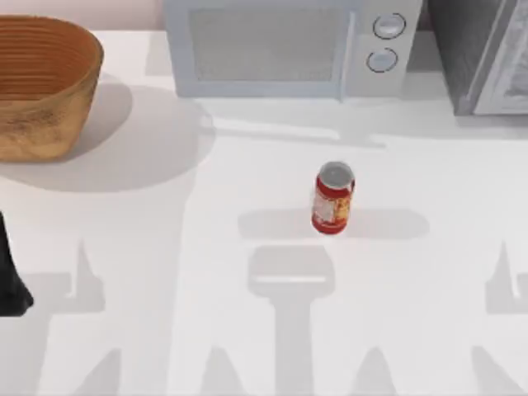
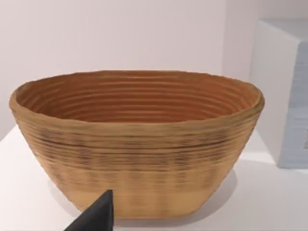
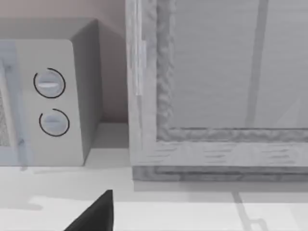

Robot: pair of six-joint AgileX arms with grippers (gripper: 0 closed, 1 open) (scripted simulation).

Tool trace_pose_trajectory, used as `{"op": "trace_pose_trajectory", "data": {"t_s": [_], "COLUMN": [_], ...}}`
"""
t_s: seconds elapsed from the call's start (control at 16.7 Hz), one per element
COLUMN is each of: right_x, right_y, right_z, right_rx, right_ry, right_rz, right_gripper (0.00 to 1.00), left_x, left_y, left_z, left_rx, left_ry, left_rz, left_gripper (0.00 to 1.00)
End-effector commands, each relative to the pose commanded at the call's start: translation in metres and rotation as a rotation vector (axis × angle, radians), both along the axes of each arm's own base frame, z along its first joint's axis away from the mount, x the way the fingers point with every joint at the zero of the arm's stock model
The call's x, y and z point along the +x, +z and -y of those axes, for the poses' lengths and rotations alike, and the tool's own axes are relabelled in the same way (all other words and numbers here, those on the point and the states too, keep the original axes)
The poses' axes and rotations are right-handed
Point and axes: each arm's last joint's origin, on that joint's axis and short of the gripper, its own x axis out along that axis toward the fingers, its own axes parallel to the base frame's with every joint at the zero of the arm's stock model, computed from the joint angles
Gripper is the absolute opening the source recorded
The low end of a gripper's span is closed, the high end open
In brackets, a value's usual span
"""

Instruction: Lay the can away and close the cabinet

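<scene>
1. The can [image 1: 333,199] stands upright on the table [image 1: 165,247], just toward 3 o'clock from the middle of the top view. Its silver lid faces up, and its red body shows a white-and-yellow label. Nothing touches it.
2. The microwave [image 1: 280,49] sits at 12 o'clock from the can, against the back edge and well apart from it. Its door is shut and two round dials [image 1: 386,41] sit on its right end.
3. The cabinet [image 1: 483,58] is at 1 to 2 o'clock from the can, in the far right corner just beside the microwave. Its pale front panel stands at the frame's right edge. I cannot tell from here how far it is open.
4. The basket [image 1: 41,82] is at 10 o'clock from the can, in the far left corner. It is a ribbed tan oval and well apart from the can.
5. My left arm [image 1: 10,272] is parked at the table's left edge, at 8 to 9 o'clock from the can and far from it. A dark tip of my left gripper [image 2: 98,214] points at the basket's side wall. I cannot tell whether it is released or clenched; it grasps nothing I can see.
6. A dark tip of my right gripper [image 3: 96,211] is low over the table, facing the cabinet front and the microwave's dial end. I cannot tell its state either.
</scene>
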Motion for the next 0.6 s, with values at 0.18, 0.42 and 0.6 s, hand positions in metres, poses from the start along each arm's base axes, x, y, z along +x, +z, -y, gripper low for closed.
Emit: {"op": "trace_pose_trajectory", "data": {"t_s": [0.18, 0.42, 0.6], "right_x": [0.000, 0.006, 0.019], "right_y": [0.001, 0.017, 0.034], "right_z": [0.000, -0.006, -0.015], "right_rx": [0.000, 0.002, 0.004], "right_ry": [0.002, 0.017, 0.028], "right_rz": [0.003, 0.027, 0.043], "right_gripper": [1.00, 1.00, 1.00], "left_x": [0.000, 0.000, 0.000], "left_y": [0.000, 0.000, 0.000], "left_z": [0.000, 0.000, 0.000], "left_rx": [0.000, 0.000, 0.000], "left_ry": [0.000, 0.000, 0.000], "left_rz": [0.000, 0.000, 0.000], "left_gripper": [1.00, 1.00, 1.00]}}
